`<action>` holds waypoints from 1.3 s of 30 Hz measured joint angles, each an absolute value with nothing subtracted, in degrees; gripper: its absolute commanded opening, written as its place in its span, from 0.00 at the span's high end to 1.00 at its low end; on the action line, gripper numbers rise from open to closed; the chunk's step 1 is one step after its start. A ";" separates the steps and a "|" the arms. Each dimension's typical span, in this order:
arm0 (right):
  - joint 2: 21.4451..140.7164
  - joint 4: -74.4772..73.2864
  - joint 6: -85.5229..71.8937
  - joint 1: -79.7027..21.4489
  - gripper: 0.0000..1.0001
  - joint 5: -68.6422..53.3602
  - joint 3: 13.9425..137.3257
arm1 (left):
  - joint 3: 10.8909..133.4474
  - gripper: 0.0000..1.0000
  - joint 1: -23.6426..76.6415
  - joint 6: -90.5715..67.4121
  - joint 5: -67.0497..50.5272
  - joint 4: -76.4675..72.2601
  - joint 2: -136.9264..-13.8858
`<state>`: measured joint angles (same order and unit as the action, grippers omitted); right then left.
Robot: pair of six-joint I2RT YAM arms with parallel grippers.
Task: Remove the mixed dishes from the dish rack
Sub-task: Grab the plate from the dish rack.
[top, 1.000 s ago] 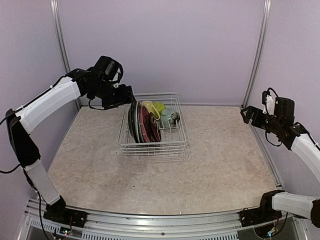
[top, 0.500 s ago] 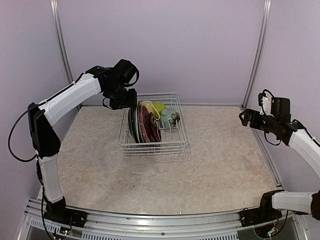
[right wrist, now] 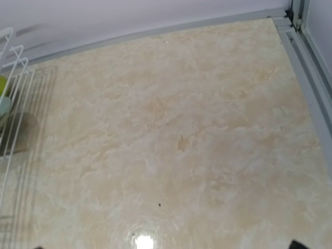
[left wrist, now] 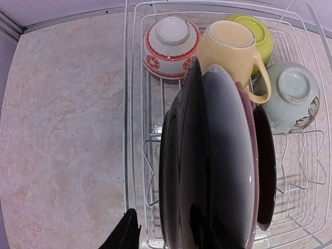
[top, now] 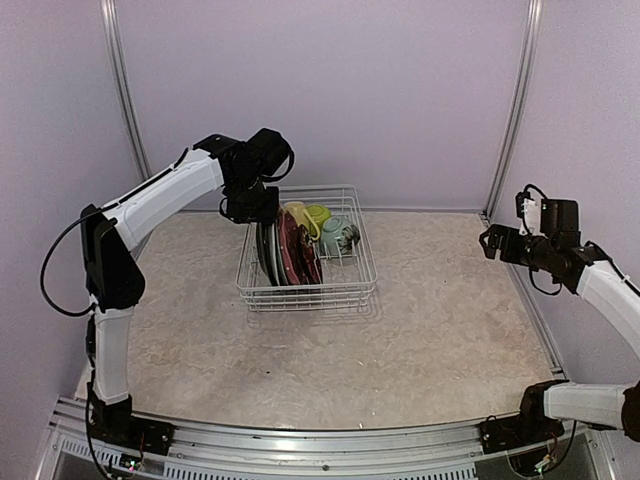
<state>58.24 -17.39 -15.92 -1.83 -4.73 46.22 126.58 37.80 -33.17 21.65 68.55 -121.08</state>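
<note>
Left gripper [top: 262, 215] hangs over the upper rims of the standing plates [left wrist: 223, 155], jaws part-way open and pointing down. In the wrist view one finger [left wrist: 128, 233] shows on the outer side of the stack, with a bare gap to the outermost dark plate [left wrist: 174, 176]. The other finger cannot be made out against the dark glaze. It appears to hold nothing yet, and I cannot tell whether anything is touched.

The step in hand looks like the first plate pick. To do it well, the jaws should take one rim only, the outermost, not two plates at once. They should come down square to the plate so that it does not twist, then lift straight up along the divider prongs before any sideways travel. A glazed rim is slippery and thin, so a deep bite is safer than a fingertip pinch.

Beyond the plates sit a pale yellow mug [left wrist: 228, 49], a red-and-white bowl [left wrist: 171, 46] and a lime green bowl [left wrist: 257, 31]. A pale green bowl [left wrist: 293, 96] lies off to one side of them. All are inside the dish rack [top: 320, 295], which stands directly below the gripper on the table [left wrist: 62, 129].

Well apart, the right gripper [top: 488, 240] hovers with jaws spread wide and empty.
</note>
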 measured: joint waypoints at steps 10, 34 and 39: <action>57.21 -17.74 -14.85 -2.15 0.00 -5.10 44.42 | 131.50 0.74 38.00 -33.01 24.08 71.37 -124.86; 57.17 -17.76 -14.87 -2.50 0.00 -4.03 43.48 | 137.64 1.00 39.24 -33.10 29.58 76.01 -128.38; 57.17 -17.74 -14.87 -2.52 0.00 -3.77 43.48 | 139.11 1.00 40.03 -32.73 31.88 76.77 -129.27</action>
<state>57.17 -17.74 -14.87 -2.52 -3.77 43.48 139.11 40.03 -32.73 31.88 76.77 -129.27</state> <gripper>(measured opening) 0.998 0.077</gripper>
